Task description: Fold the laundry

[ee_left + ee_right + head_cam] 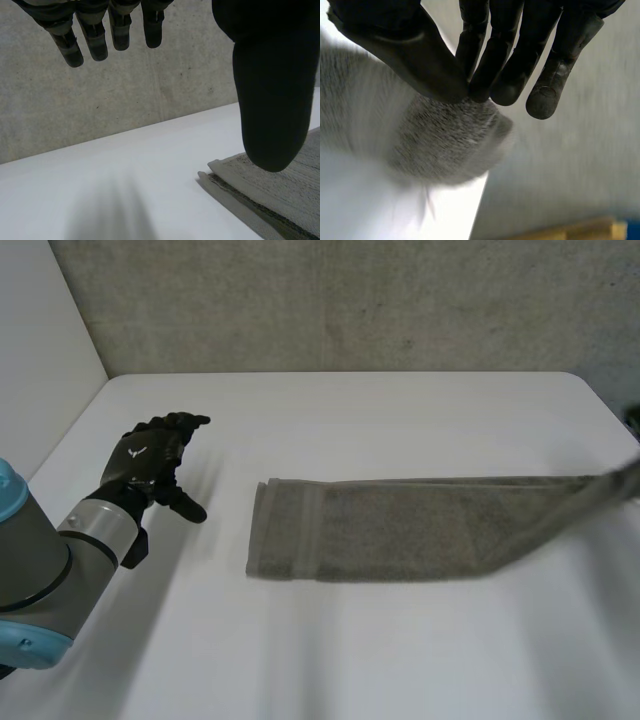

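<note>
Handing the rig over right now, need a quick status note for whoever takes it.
Left hand: open, fingers relaxed, beside the towel's left end and not touching it.
Right hand: shut on the towel's right end, pinched between thumb and fingers and lifted off the table.
Towel: grey, lies as a long strip on the white table.
Done: the layered edges at the left end suggest the lengthwise fold is in.
Left: fold the strip end to end, probably by carrying the raised right end over to the left.

The towel [400,530] is taupe-grey with a flat woven band, the table [350,650] white, the left hand [148,458] black.
</note>
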